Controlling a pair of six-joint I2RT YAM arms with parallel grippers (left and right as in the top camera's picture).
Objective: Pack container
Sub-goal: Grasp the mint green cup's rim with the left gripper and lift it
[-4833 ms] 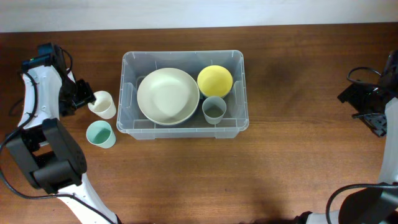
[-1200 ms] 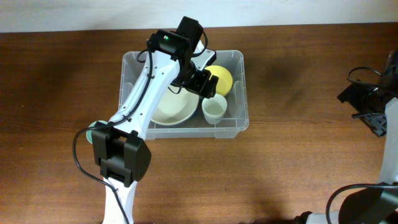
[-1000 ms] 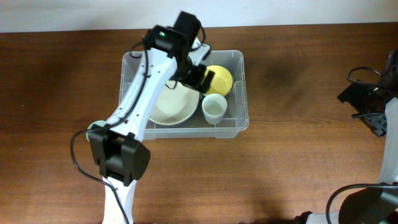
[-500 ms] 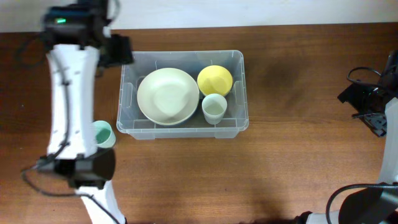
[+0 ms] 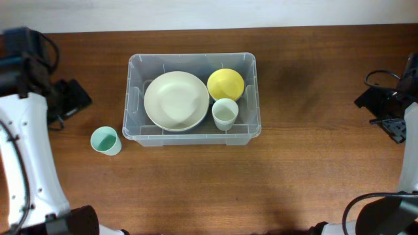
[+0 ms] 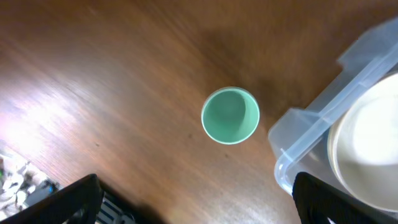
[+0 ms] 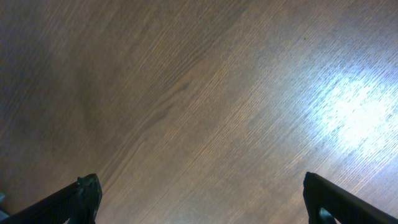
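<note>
So the left arm (image 5: 23, 150) stands up along the left edge of the tabletop (image 5: 196, 189), white link rising from the bottom corner, black wrist bent over at the top and pointing back toward the middle. The left fingers (image 6: 74, 199) are spread wide and empty, nothing between them. In the wrist view they look straight down on a mint green cup (image 6: 230, 116), which stands upright on the wood well below them, open side up, not touched.

The container (image 5: 251, 98) sits in the middle of the tabletop, a bit toward the far edge. The mint cup is just beside its near left corner but outside it. Inside there's a big cream bowl (image 5: 176, 101) on the left, a yellow bowl (image 5: 225, 84) in the far right corner, and a pale cup (image 5: 225, 113) in front of the yellow one.

The right arm (image 5: 392, 111) is tucked at the right edge, well apart from everything. The right fingers (image 7: 81, 199) are also spread wide and empty, only bare wood under them.
</note>
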